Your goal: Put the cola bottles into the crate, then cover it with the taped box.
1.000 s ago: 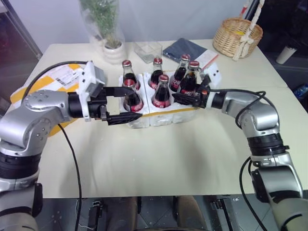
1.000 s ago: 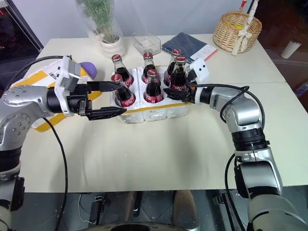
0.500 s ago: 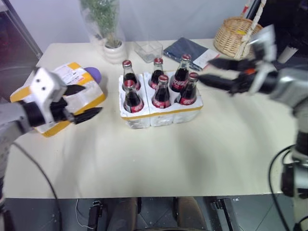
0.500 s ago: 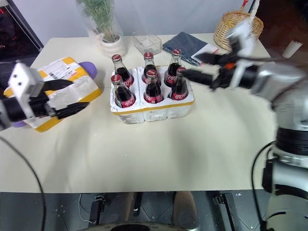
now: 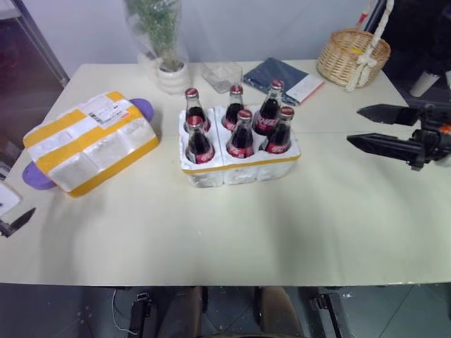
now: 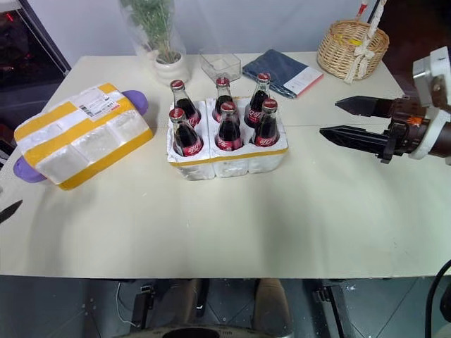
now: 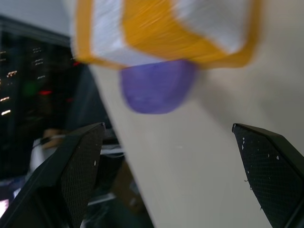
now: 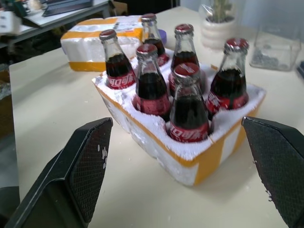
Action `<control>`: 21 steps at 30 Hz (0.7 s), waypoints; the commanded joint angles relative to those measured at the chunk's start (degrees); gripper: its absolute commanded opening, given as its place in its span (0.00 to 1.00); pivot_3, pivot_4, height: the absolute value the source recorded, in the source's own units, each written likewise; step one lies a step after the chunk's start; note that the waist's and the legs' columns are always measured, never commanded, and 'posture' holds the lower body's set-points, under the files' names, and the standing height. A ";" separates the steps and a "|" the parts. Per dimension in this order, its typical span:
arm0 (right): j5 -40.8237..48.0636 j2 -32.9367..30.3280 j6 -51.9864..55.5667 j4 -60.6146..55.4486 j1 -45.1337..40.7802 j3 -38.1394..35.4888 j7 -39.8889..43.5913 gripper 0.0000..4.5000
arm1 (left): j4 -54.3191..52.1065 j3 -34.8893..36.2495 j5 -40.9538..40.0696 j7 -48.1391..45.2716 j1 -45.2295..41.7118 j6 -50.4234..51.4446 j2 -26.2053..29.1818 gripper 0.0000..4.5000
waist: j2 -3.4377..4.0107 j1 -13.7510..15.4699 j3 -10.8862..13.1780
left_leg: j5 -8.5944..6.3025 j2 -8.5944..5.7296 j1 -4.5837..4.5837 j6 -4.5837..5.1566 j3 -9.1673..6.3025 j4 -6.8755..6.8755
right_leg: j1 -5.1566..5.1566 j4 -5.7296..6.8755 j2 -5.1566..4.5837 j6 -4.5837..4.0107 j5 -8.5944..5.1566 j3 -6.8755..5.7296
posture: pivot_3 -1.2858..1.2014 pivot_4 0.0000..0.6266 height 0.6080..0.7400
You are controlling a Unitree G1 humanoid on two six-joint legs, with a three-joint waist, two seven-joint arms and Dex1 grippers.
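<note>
Head views show all six cola bottles (image 6: 223,120) standing upright in the wells of the crate (image 6: 227,160), two rows of three, at the middle of the table (image 6: 232,225). The taped box (image 6: 81,134) lies well apart to the left of the crate, resting on the table at a slant, its shipping label up and a purple piece showing at each end.

At the right side, the right gripper (image 6: 345,118) hangs above the table with its fingers spread wide and nothing between them, pointing left toward the crate but well clear of it. From the right wrist view the crate and bottles sit between the two spread fingers (image 8: 78,171), with the taped box beyond them.

At the near left edge, just a tip of the left gripper (image 5: 15,222) shows, above the table top. In the left wrist view its fingers (image 7: 71,175) stand wide apart and empty, facing the near purple end of the taped box without touching it.

Along the far edge stand a potted plant (image 6: 161,42), a clear container (image 6: 218,65), a blue notebook (image 6: 282,70) and a wicker basket (image 6: 351,48).
</note>
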 commanded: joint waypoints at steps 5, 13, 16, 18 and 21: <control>1.23 -1.37 -0.50 -0.70 -1.09 -2.62 -2.06 0.99 | 17.69 -14.39 11.06 18.30 -13.07 -8.33 -2.63 1.00 | -0.04 -0.29 0.01 | 0.00 -0.01 0.01 0.00 0.01 -0.04 | -0.09 0.17 0.01 0.30 0.16 0.00 | 0.52 0.24 0.97; 1.76 -2.78 0.38 -0.85 0.32 -5.87 -3.21 0.99 | 34.22 -24.49 15.32 27.74 -24.82 -13.73 -2.79 1.00 | -0.05 -0.18 0.00 | 0.01 -0.01 0.05 0.00 0.00 -0.02 | -0.10 0.29 0.03 0.34 0.19 -0.01 | 0.52 0.24 0.97; 2.43 -2.86 1.09 -1.49 0.82 -6.97 -3.75 0.99 | 39.64 -28.12 16.71 29.52 -29.44 -16.54 -2.81 1.00 | -0.03 0.00 -0.02 | 0.01 -0.03 0.07 0.00 0.00 0.02 | -0.05 0.29 0.01 0.37 0.20 -0.01 | 0.52 0.24 0.97; 2.68 -2.78 1.30 -2.14 1.68 -7.56 -4.25 0.99 | 42.91 -29.94 17.45 30.72 -32.20 -17.74 -2.85 1.00 | -0.03 0.00 -0.03 | 0.01 -0.04 0.08 0.00 -0.01 0.04 | -0.02 0.29 0.01 0.38 0.21 -0.01 | 0.52 0.24 0.97; 2.40 -2.88 1.19 -2.82 3.13 -8.02 -4.43 1.00 | 45.68 -31.77 17.69 31.44 -34.25 -19.25 -2.67 0.94 | -0.03 -0.12 -0.04 | 0.01 -0.05 0.08 0.00 0.00 0.06 | -0.02 0.29 0.01 0.40 0.22 -0.01 | 0.52 0.24 0.97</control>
